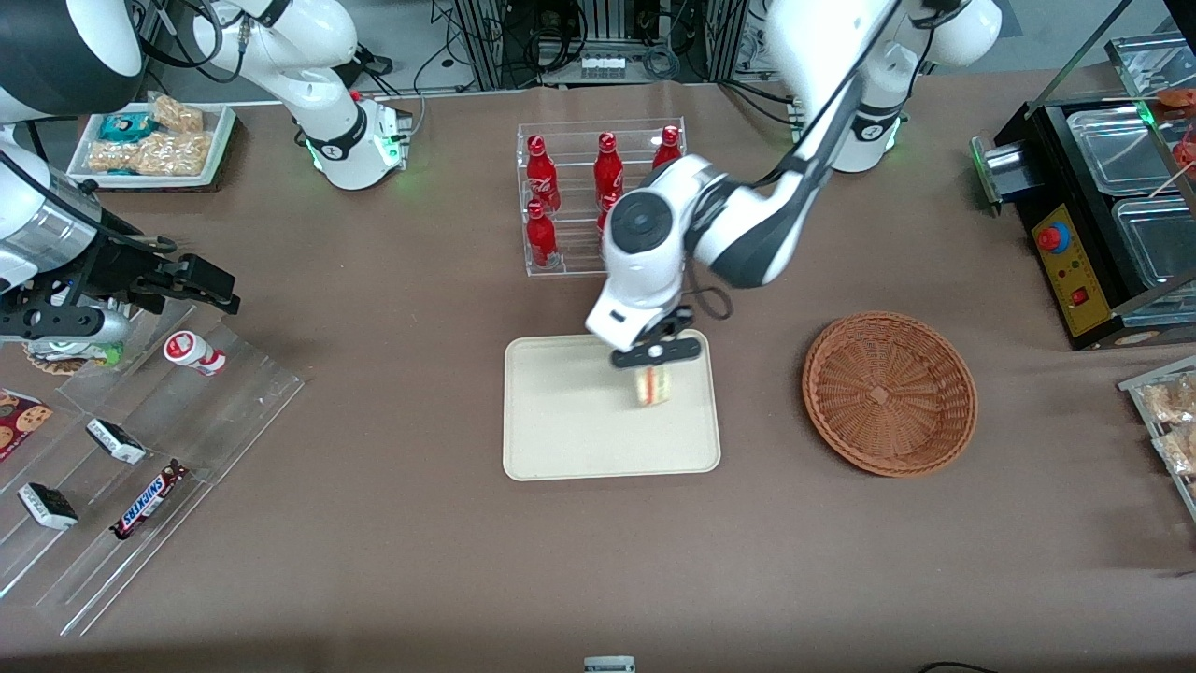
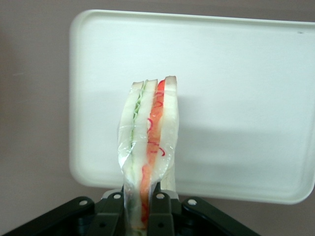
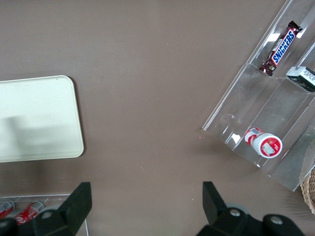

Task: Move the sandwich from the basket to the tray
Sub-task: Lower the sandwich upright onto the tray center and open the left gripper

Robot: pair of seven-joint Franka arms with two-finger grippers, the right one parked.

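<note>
My left gripper (image 1: 654,366) is shut on the clear-wrapped sandwich (image 1: 653,385) and holds it above the cream-beige tray (image 1: 561,439), over the part of the tray nearest the basket. In the left wrist view the sandwich (image 2: 149,142) hangs edge-on between the black fingers (image 2: 160,211), white bread with green and orange-pink layers, with the tray (image 2: 246,98) beneath it. The round reddish-brown wicker basket (image 1: 889,393) lies empty beside the tray, toward the working arm's end of the table. A corner of the tray also shows in the right wrist view (image 3: 34,118).
A clear rack of red bottles (image 1: 598,196) stands farther from the front camera than the tray, just past the arm. Clear stepped racks with snack bars (image 1: 140,486) lie toward the parked arm's end. A black appliance (image 1: 1103,206) stands toward the working arm's end.
</note>
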